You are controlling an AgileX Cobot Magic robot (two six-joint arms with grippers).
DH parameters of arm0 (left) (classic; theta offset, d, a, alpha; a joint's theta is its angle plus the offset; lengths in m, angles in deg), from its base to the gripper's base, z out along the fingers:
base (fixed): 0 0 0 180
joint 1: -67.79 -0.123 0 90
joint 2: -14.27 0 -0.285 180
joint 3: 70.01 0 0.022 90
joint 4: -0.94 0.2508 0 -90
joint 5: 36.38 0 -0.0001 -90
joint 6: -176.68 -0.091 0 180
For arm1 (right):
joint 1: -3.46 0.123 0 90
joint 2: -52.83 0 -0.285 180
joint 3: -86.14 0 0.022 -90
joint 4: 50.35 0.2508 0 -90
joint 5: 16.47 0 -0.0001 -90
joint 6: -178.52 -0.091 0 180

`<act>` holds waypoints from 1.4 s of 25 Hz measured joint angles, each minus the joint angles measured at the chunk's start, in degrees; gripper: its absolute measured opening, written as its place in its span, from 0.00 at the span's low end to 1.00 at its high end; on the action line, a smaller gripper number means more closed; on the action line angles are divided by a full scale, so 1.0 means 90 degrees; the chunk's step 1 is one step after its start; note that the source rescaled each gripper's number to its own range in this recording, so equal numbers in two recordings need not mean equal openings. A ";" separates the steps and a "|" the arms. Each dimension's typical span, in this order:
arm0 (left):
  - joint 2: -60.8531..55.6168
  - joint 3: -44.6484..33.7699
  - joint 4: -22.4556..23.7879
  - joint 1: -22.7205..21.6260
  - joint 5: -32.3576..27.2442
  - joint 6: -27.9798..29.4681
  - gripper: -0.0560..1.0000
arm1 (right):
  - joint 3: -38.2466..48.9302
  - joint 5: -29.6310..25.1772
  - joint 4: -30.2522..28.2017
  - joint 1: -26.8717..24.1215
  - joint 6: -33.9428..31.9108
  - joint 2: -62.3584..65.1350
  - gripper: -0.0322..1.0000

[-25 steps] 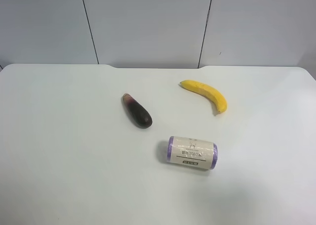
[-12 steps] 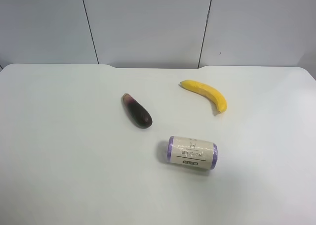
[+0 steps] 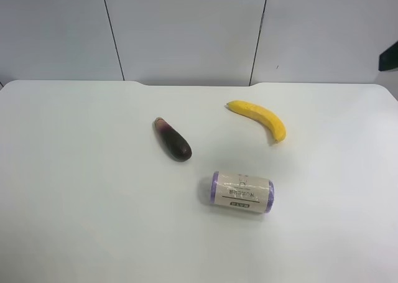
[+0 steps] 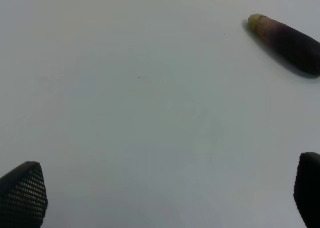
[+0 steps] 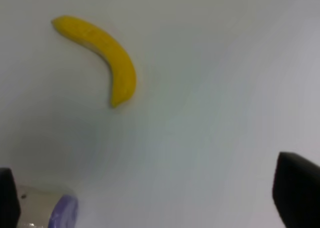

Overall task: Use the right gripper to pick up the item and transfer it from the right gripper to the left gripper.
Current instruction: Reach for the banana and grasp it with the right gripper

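Banana [image 3: 258, 118] sits alone on the counter [image 3: 74, 202], upper right of centre in the high view. Right hand [image 5: 150, 198] is spread wide and empty, and so is the left hand [image 4: 165, 193]. Probably light, soft-skinned and bruisable, so I'd pinch it mid-curve, gently.

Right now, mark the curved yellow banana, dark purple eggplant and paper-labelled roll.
Curved yellow banana [image 3: 261, 116]: exterior high view, mid-curve.
Dark purple eggplant [image 3: 173, 140]: exterior high view, mid-body.
Paper-labelled roll [image 3: 241, 191]: exterior high view, paper label.
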 joint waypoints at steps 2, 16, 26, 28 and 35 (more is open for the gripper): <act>0.0000 0.0000 0.0000 0.0000 0.0000 0.0000 1.00 | -0.0458 0.0000 0.0000 0.0000 0.0000 -0.0716 1.00; 0.0000 0.0000 0.0000 0.0000 0.0000 0.0000 1.00 | -0.2541 -0.0281 -0.0308 0.0683 0.0011 -0.4382 1.00; 0.0000 0.0000 0.0000 0.0000 0.0000 0.0000 1.00 | -0.3307 -0.0175 -0.0475 0.1004 0.0007 -0.6108 1.00; 0.0000 0.0000 0.0000 0.0000 0.0000 0.0000 1.00 | -0.3321 -0.0046 -0.0479 0.1004 0.0007 -0.6337 1.00; 0.0000 0.0000 0.0000 0.0000 0.0000 0.0000 1.00 | -0.3334 0.0336 -0.0479 0.1004 0.0013 -0.6932 1.00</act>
